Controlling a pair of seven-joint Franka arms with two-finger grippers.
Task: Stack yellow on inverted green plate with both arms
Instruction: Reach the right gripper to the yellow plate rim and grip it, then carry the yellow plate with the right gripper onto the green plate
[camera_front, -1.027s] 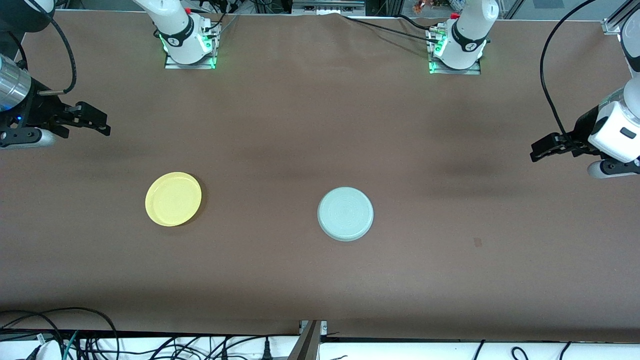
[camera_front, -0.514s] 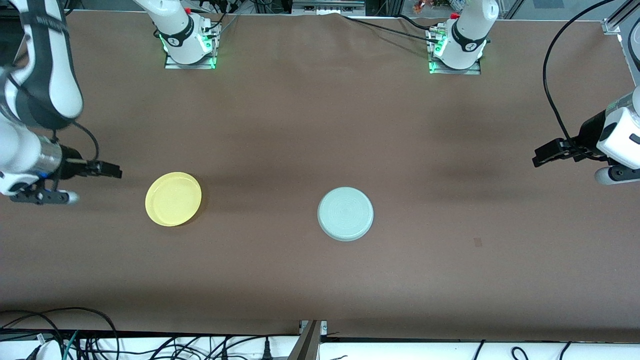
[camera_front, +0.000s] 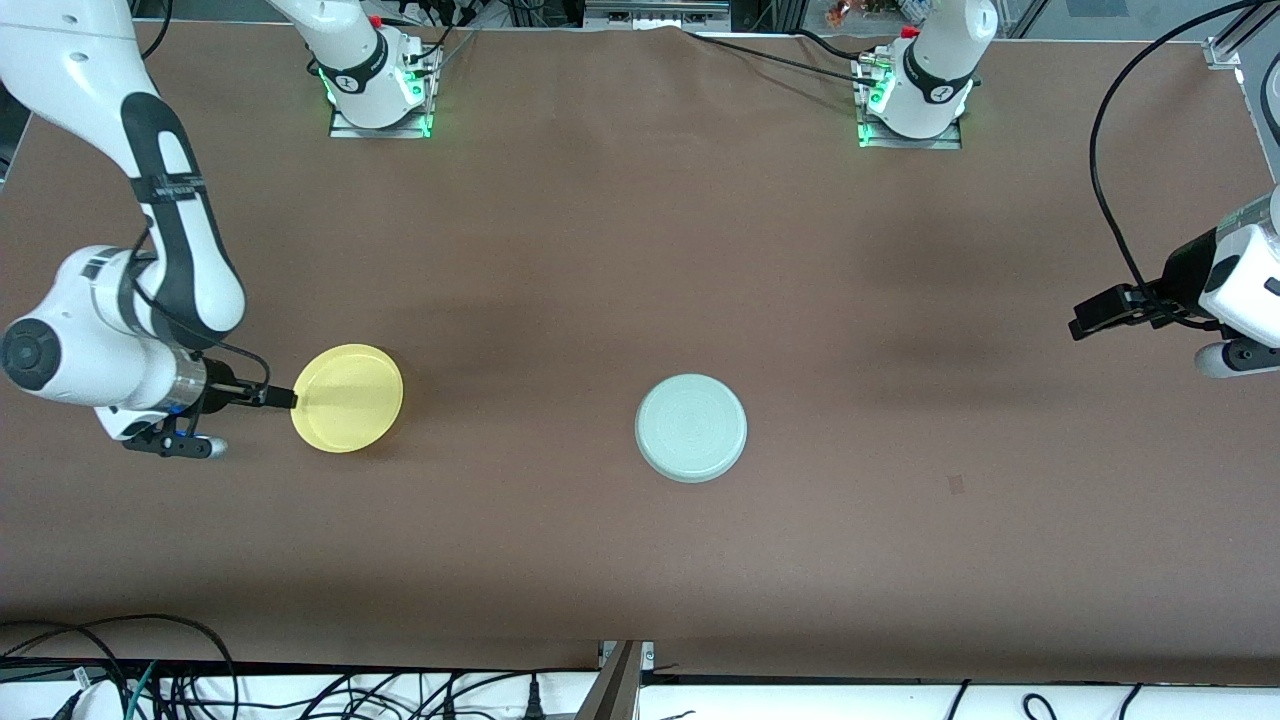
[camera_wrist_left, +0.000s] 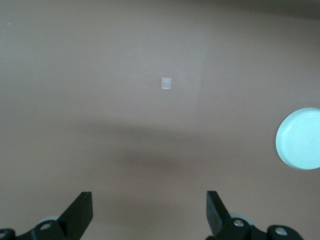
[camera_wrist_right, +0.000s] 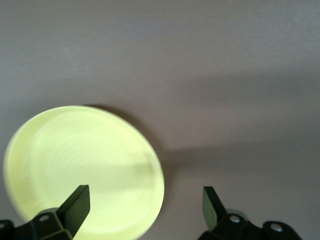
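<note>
yellow (camera_front: 347, 398): round shallow plate, bright, smooth, raised rim, right side up; lies flat on tabletop toward the right arm's end, about midway btw. the robots' edge and the camera edge.
green plate (camera_front: 691, 428): round, pale mint, upside down, faint concentric rings on its underside; near tabletop centre, well apart from yellow.
tabletop (camera_front: 640, 560): matte brown sheet, slightly wrinkled.
right gripper (camera_front: 283, 398): low, at yellow's rim on the side toward the right arm's end; jaws spread wide, holding nothing; in wrist view one finger (camera_wrist_right: 75, 207) is over the plate.
left gripper (camera_front: 1082, 317): up over the left arm's end of tabletop, well apart from both plates; jaws wide open, empty.
tape patch (camera_wrist_left: 166, 83): small pale square on bare tabletop, near green plate.
</note>
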